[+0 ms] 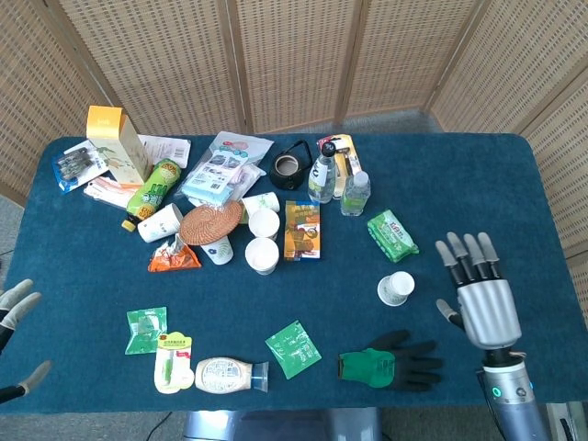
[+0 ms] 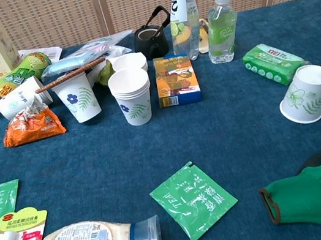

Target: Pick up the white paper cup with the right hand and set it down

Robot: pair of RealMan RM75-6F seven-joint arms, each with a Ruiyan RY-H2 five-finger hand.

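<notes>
I take the blue table (image 1: pixel 514 184) as my biggest reference, and the white paper cup (image 1: pixel 396 288) as my landmark for everything else. The cup stands upside down, base up and rim on the cloth, though in the chest view it seems to lean a little toward the camera (image 2: pixel 306 94); I cannot say whether it is fully flat on its rim.

My right hand (image 1: pixel 480 294) hovers to the right of the cup, well apart from it, fingers spread and straight, holding nothing. The green and black glove (image 1: pixel 390 361) lies just in front of the cup, and the green tissue packet (image 1: pixel 392 231) just behind it.

From how things lie, I judge the cup is already set down, so the step in hand is getting clear of it cleanly. To do that well I would keep the fingers wide and carry the hand up and to the right, away from the cup, not across it, since a light paper cup on its rim would tip at a brush. I would also stay high over the glove.

My left hand (image 1: pixel 16 303) is cut by the picture's edge far to the cup's left; only fingertips show, apart, seemingly empty. The chest view shows neither hand. The print on the cup is too small to read.
</notes>
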